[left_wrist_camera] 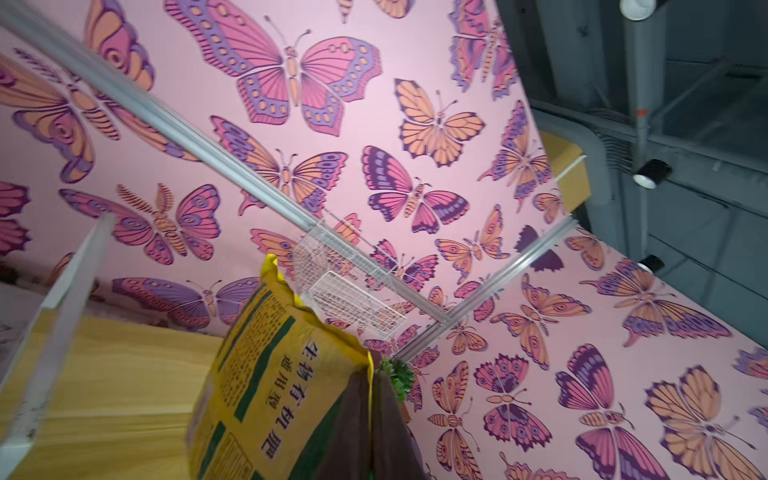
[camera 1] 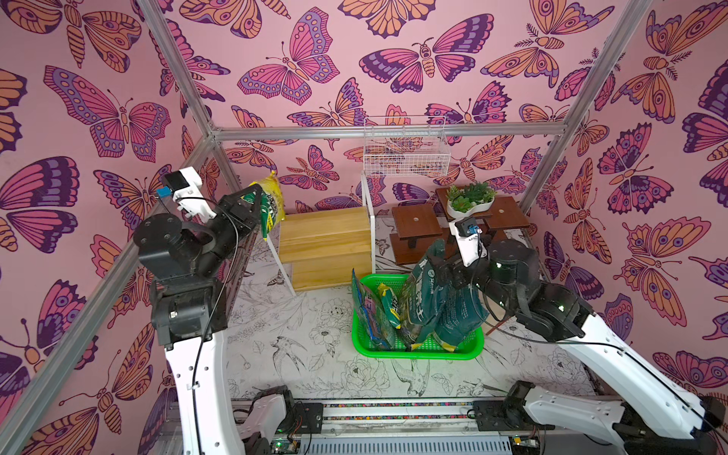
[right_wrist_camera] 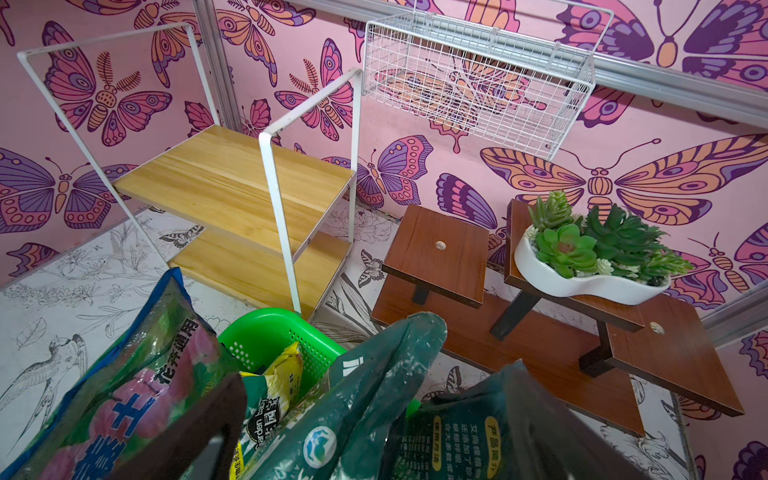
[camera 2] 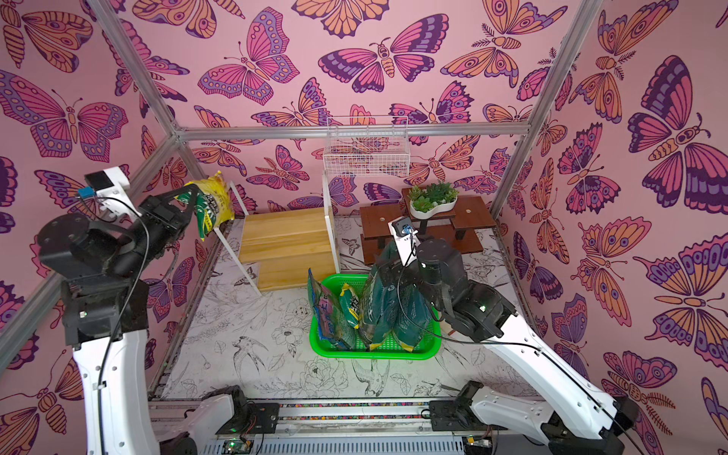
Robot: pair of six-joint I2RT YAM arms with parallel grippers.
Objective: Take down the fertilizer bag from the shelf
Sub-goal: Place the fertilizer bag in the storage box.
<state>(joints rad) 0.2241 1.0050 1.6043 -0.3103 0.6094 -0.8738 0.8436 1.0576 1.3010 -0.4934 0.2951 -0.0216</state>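
A yellow and green fertilizer bag point(camera 1: 272, 199) point(camera 2: 216, 199) point(left_wrist_camera: 270, 374) hangs in the air just left of the shelf's top left corner. My left gripper point(camera 1: 258, 197) point(camera 2: 193, 197) point(left_wrist_camera: 372, 374) is shut on its edge. The shelf point(camera 1: 327, 236) point(camera 2: 283, 236) point(right_wrist_camera: 232, 183), a white frame with two light wooden boards, stands at the back and shows nothing on its boards. My right gripper point(camera 1: 443, 268) point(camera 2: 390, 270) point(right_wrist_camera: 370, 382) is open, low over the green basket point(camera 1: 417, 352) point(camera 2: 374, 354) point(right_wrist_camera: 266, 328), with a dark green bag point(right_wrist_camera: 374, 374) standing between its fingers.
Several bags stand upright in the green basket. A white wire basket point(camera 1: 405, 149) hangs on the back wall. A dark brown stepped stand point(camera 1: 417, 224) carries a white planter of succulents point(camera 1: 470, 201) at the back right. Aluminium frame posts run along the walls.
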